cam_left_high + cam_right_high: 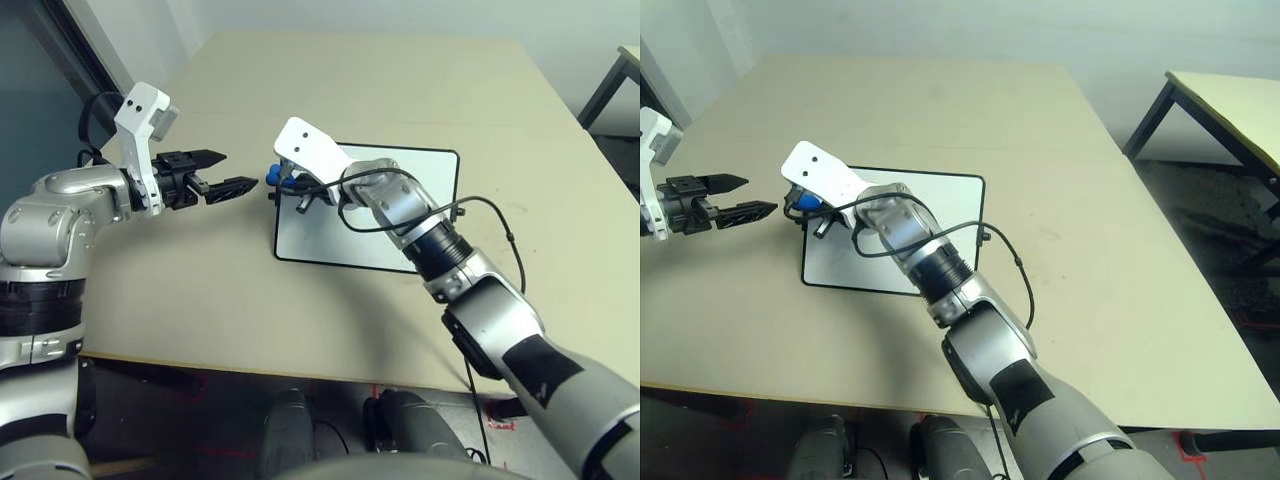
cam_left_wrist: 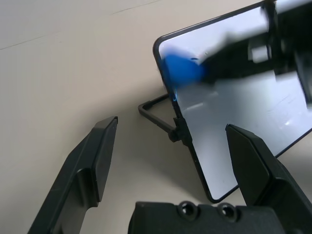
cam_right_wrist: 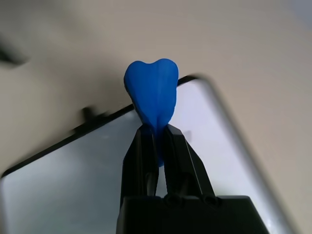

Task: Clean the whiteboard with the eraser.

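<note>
My right gripper (image 3: 157,134) is pinched tight on the eraser (image 3: 151,95), the two black fingers pressed together with the blue block squeezed between them and bulging out past the tips. From the head camera the eraser (image 1: 274,175) sits at the far-left corner region of the whiteboard (image 1: 420,170), over the short edge that faces my left arm; whether it touches the white surface or rides just above it I cannot tell. The whiteboard lies flat on the beige table (image 1: 380,80), roughly mid-table, black frame and rounded corners plain to see, a small black tab sticking out on its short side. Board face looks clean where visible; my right forearm crosses over much of it. A thin black cable loops from my right wrist out over the table on the right side. My left gripper (image 1: 218,172) hangs in the air just left of the board, pointed toward the eraser, fingers spread wide with nothing between them. In the left wrist camera its fingers (image 2: 95,161) frame the board's short edge and tab, with the eraser a blue blur near the corner.
</note>
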Robot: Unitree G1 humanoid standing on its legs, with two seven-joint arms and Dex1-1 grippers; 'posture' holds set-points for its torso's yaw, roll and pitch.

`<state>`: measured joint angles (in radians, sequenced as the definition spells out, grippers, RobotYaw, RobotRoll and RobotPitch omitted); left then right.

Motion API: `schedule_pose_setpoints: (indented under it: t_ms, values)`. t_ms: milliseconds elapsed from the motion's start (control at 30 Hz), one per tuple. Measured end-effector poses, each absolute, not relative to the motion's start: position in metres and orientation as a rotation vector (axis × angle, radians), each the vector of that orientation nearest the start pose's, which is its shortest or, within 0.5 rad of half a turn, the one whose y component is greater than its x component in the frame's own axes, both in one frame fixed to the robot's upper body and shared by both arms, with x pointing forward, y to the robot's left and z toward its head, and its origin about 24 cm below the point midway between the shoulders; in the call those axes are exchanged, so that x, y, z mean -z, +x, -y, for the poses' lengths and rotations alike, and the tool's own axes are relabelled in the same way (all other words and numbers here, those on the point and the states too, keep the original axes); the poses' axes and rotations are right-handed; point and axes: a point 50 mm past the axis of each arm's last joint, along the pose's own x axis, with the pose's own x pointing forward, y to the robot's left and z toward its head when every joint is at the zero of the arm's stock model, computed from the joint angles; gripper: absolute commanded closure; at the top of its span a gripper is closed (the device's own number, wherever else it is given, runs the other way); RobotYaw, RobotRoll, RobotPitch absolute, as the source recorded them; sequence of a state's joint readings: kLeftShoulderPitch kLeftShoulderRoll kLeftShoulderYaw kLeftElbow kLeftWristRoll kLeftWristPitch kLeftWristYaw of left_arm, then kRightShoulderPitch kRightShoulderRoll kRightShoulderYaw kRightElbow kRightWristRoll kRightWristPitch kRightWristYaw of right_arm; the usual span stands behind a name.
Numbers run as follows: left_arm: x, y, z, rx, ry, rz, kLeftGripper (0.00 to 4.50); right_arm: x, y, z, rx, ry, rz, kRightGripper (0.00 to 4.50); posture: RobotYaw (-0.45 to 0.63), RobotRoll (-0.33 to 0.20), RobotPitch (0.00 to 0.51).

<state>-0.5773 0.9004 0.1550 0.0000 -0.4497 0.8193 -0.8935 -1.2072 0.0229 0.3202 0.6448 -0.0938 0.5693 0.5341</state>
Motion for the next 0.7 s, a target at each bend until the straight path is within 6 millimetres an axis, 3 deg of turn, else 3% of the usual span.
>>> schedule_pose_setpoints:
  t_ms: [200,467,700]
  values:
    - [-0.223,0.297,-0.266,0.651,0.238,-0.262,0.00,-0.213,0.376,-0.019,-0.848,-0.528,-0.108,4.38,0.02,0.000,0.040]
    - [-0.223,0.297,-0.266,0.651,0.238,-0.261,0.00,-0.191,0.358,-0.024,-0.932,-0.542,-0.153,4.38,0.01,0.000,0.041]
    - [-0.223,0.297,-0.265,0.652,0.237,-0.261,0.00,-0.189,0.356,-0.023,-0.929,-0.556,-0.170,4.38,0.02,0.000,0.040]
